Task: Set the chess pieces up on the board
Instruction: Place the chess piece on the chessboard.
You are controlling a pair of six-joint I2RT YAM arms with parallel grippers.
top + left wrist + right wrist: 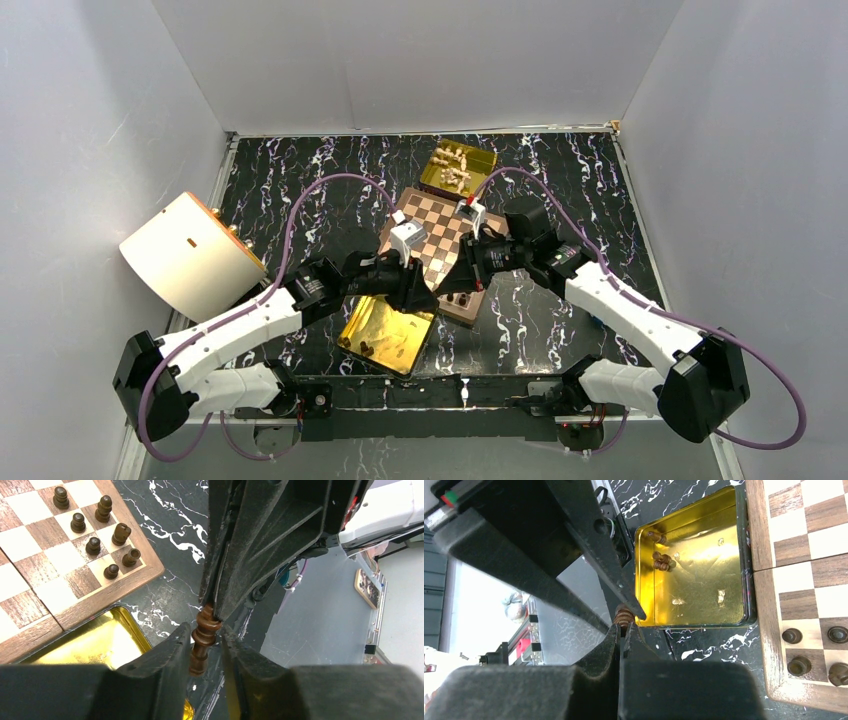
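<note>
Far left: a smooth cream drum-shaped object (190, 255) with an orange rim is sitting at the edge of the table (560, 190), which has a black top with white marble veining.

The left gripper (204, 645) is hanging over the gap between the near gold tray (694, 570) and the board's near corner. Its jaws are opening and letting go of a dark chess piece (205, 627) at the lower stem. The piece is turned dark-brown wood with a ringed collar and a slim waist, and it is being held off the table. The fingers (165, 665) are matte black with a grainy face.

The near tray is a shiny gold rectangle with rounded corners. Three more dark pieces (661, 560) are lying on their sides in one corner of it.

The right gripper (623, 629) is meeting the same piece from the opposite side. Its jaws are pressed fully together, tips at the piece's head. It is pinching it.

The board (435, 222) is wooden, with brown and cream checks and a reddish rim. Seven dark pieces (93, 545) are standing on the squares by its near corner.

Beyond the board, a second gold tray (484, 160) is holding the cream pieces (455, 170).
</note>
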